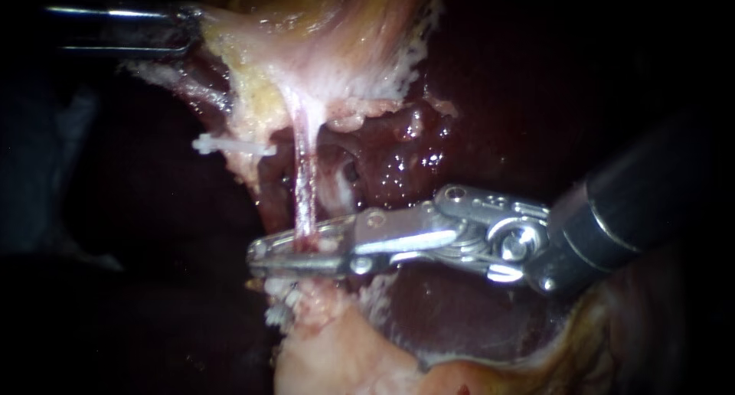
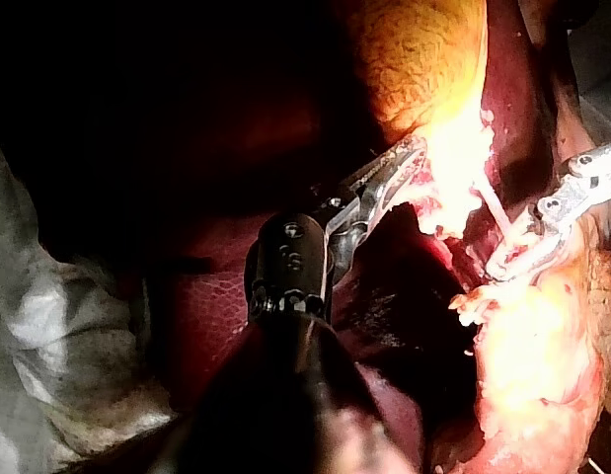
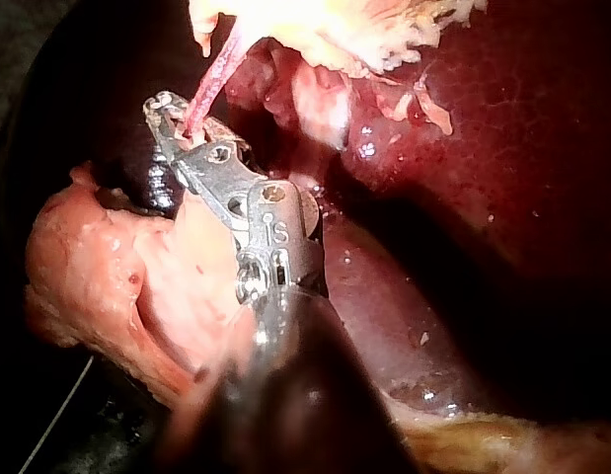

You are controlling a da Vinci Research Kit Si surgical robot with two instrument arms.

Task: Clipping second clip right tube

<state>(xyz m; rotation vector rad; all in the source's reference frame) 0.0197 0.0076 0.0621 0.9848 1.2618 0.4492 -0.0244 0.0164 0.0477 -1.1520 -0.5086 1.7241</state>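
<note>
- Endoscope: the right instrument (image 1: 264, 257) is pinching the right tube (image 1: 305, 181) low down in its pincer, just above some white clips (image 1: 279, 307). The left instrument (image 1: 195, 27) is gripping the gallbladder (image 1: 344, 27) edge.
- Left wrist: the left instrument (image 2: 414, 153) pincer is biting pale gallbladder (image 2: 453, 138) tissue, with the right instrument (image 2: 497, 267) just beyond.
- Right wrist: the right instrument (image 3: 167, 114) pincer is squeezing the pink tube (image 3: 211, 84) near its tips, and the liver (image 3: 502, 109) is sitting beside it.

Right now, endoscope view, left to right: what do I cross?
left instrument → upper white clip → tube → glistening liver. The right instrument reaches across the tube, so I leave it out of the order.
</note>
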